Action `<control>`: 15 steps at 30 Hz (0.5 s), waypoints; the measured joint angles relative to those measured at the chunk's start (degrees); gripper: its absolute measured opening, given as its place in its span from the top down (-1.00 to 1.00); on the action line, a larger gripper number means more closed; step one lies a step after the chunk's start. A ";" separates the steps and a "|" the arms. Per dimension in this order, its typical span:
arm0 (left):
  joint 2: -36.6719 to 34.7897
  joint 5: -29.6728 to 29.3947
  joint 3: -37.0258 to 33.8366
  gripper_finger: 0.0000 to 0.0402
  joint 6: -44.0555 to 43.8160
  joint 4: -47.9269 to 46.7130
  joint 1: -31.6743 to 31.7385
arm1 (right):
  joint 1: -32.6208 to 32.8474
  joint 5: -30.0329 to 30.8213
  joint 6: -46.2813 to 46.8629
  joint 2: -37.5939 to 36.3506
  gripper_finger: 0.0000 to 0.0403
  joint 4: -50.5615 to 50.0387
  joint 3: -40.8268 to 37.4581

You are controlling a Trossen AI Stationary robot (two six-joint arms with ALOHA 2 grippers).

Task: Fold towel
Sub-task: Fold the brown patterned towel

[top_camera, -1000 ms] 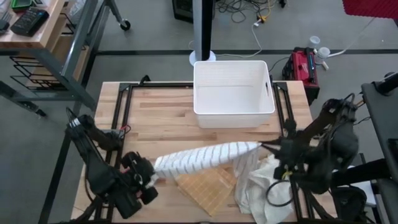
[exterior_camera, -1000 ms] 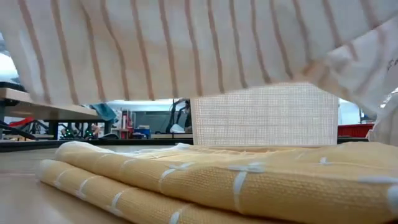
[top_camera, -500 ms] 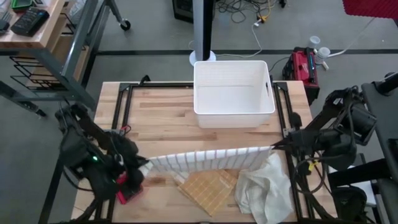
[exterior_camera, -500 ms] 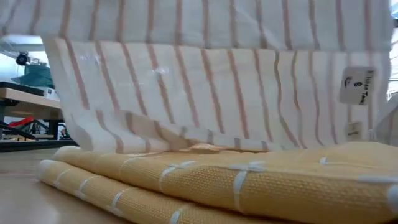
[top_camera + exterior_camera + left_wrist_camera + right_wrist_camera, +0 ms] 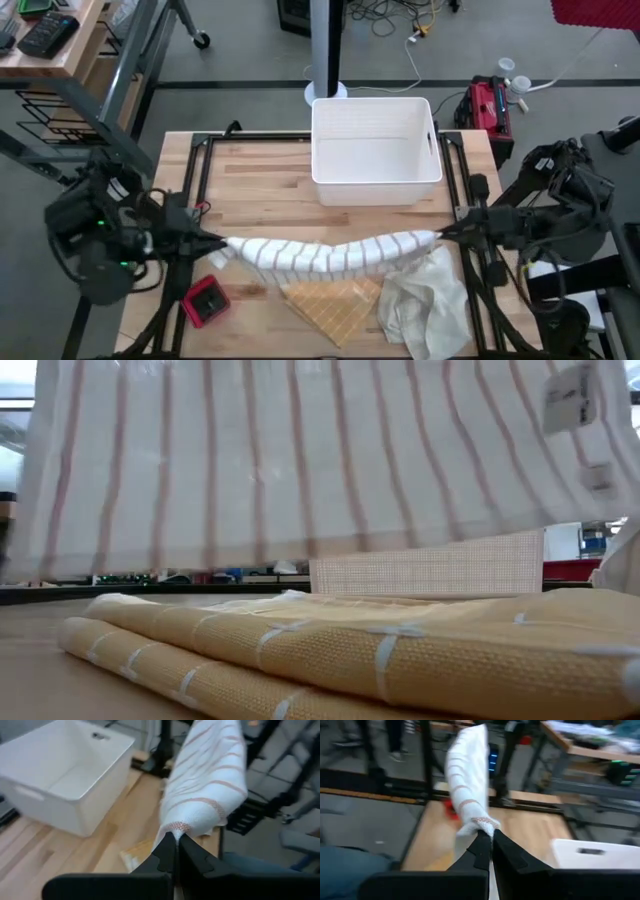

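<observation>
Both fingers pinched, striped towel (image 5: 330,256) stretched aloft

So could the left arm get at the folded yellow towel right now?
Probably not: the left gripper is shut on the striped towel, stretched to the right gripper above the yellow towel.

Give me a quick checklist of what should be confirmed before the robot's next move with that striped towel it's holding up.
1. Left claw pinching one end of the striped towel: ok.
2. Right claw pinching the other end: ok.
3. Towel lifted off the table, hanging between both claws: ok.
4. Towel pulled flat: not ok, it sags in the middle.
5. Landing spot free: not ok, the yellow cloth and the white cloth lie beneath.
6. White bin out of the way: ok.
</observation>
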 joint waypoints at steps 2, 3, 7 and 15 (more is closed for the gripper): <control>1.10 -0.46 3.21 1.00 1.89 0.06 -1.66 | 0.17 -3.18 -0.04 0.05 1.00 2.74 0.12; 1.77 -0.82 4.68 1.00 2.69 0.05 -2.77 | 0.43 -4.01 -0.17 0.13 1.00 4.82 -0.06; 4.34 -0.93 9.84 1.00 8.12 0.25 -8.11 | 1.33 -1.34 -0.66 2.41 1.00 12.37 -0.51; 3.97 -1.55 10.02 1.00 8.68 10.66 -14.67 | 2.17 1.64 -5.10 9.32 1.00 21.58 2.21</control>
